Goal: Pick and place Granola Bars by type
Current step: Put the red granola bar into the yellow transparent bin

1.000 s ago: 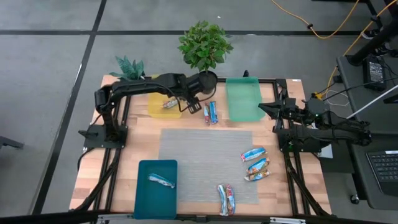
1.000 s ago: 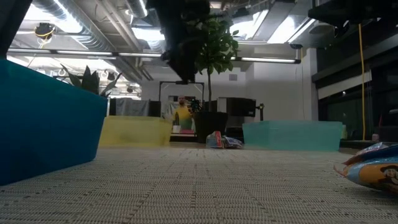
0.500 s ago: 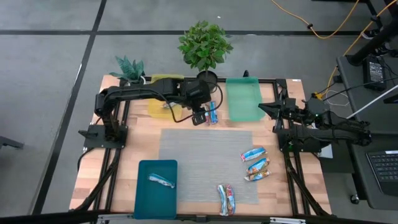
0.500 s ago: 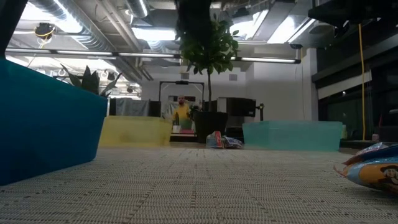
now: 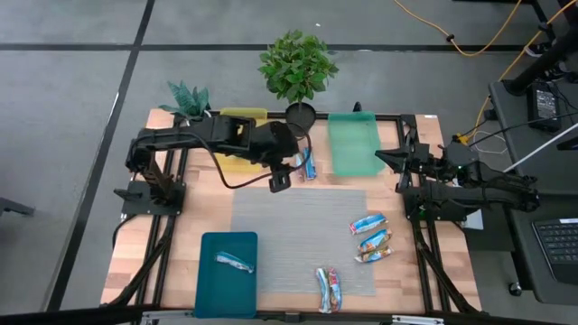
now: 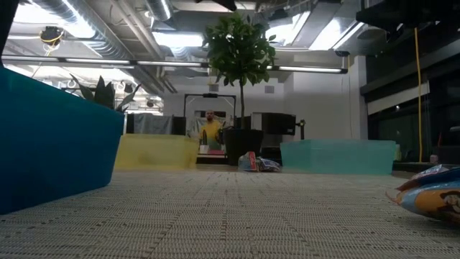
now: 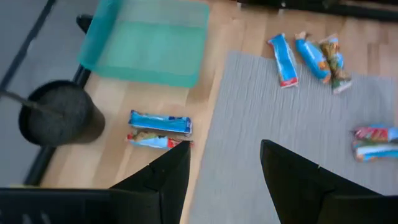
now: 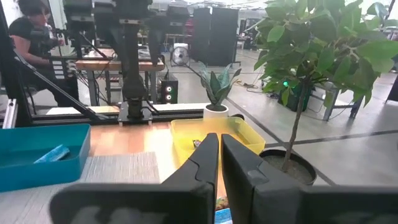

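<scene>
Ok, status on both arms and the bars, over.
Left gripper open, empty, above the mat's far edge by two granola bars. Right gripper shut, parked at the right side. One bar in the teal tray; nothing blocking.

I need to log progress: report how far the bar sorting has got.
Done: one bar lies in the dark teal tray. In hand: nothing; the left gripper hovers open near two bars, the right gripper waits shut. Left: five bars on the mat; the green tray holds none.

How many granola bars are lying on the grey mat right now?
5: three by the mat's right edge, and two at its front edge. None looks hidden.
</scene>
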`<state>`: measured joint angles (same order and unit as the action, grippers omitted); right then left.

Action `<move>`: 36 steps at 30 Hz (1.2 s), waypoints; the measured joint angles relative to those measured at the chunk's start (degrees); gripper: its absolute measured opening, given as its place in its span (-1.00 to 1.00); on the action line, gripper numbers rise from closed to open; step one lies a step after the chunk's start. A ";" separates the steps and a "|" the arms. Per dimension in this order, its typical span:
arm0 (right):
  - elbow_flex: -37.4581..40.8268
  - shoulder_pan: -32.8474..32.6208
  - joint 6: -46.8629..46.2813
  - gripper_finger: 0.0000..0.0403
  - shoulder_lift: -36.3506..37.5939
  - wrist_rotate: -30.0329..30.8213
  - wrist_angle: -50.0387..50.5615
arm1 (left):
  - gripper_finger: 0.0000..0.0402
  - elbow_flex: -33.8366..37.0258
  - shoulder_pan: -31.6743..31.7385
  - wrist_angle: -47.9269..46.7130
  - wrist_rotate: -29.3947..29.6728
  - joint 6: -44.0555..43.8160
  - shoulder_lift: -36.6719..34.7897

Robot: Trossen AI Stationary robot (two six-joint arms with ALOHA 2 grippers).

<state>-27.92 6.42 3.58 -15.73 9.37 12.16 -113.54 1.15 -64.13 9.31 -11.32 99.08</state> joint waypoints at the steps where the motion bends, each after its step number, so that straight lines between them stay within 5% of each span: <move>1: 0.00 0.00 -0.03 -0.88 0.00 0.02 0.00 | -0.07 0.00 0.00 -0.01 0.01 -1.26 -0.02; 16: 0.00 -0.01 2.94 -0.88 0.00 0.20 0.58 | -0.07 7.29 0.61 7.52 5.17 -18.18 4.91; 36: 0.00 0.00 2.98 -0.88 0.00 0.15 4.02 | -0.07 8.46 6.32 10.27 4.12 -24.10 23.89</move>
<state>-27.92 6.43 6.57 -15.73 9.52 16.19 -105.08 7.47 -53.86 13.43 -35.42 122.98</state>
